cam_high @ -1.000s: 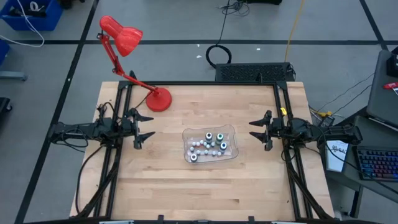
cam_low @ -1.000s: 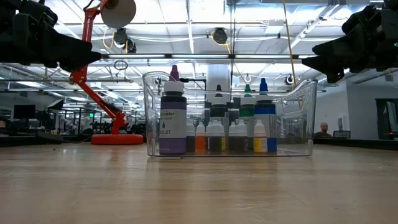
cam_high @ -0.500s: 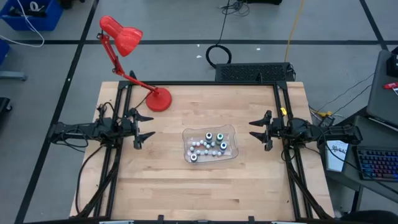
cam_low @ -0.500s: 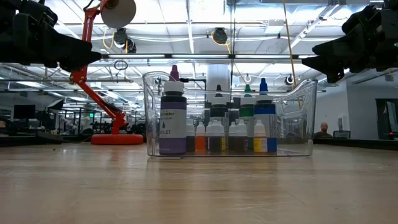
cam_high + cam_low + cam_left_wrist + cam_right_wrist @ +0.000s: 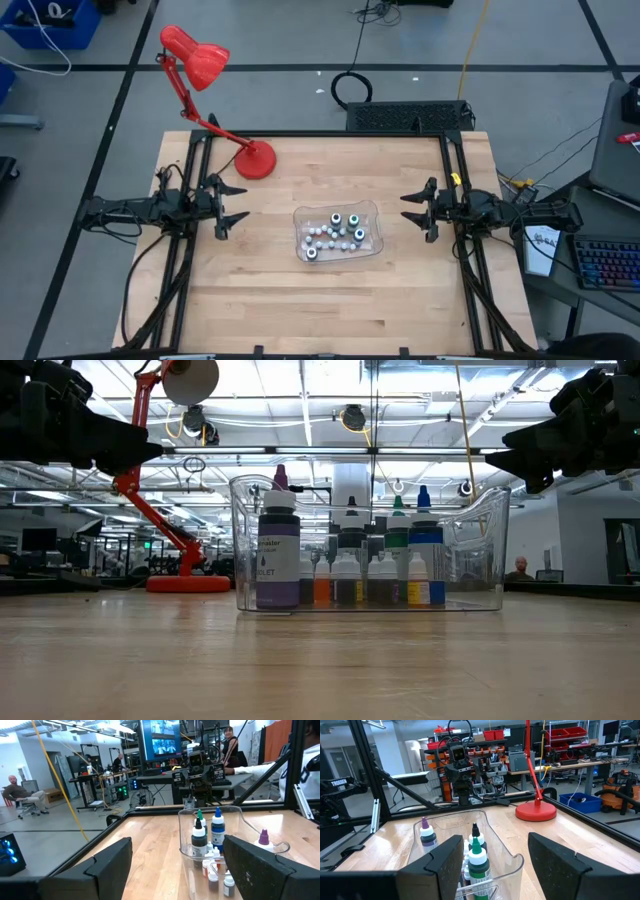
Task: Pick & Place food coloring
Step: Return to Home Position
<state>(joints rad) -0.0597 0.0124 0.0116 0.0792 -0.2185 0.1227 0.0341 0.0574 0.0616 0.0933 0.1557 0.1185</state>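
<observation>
The desk has a pale top of wood planks. A clear bin stands flat on the wood, a little right of the middle. A round red lamp base sits near the far left corner, well apart from the bin, and the lamp's arm rises from it and leans out past the desk's edge. Black rails run along the far edge and down both sides.

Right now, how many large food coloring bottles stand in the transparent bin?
4, all in the bin. In the low view: violet bottle at the left end, then black-capped bottle, green-capped bottle, blue-capped bottle toward the right. None seems hidden.
</observation>
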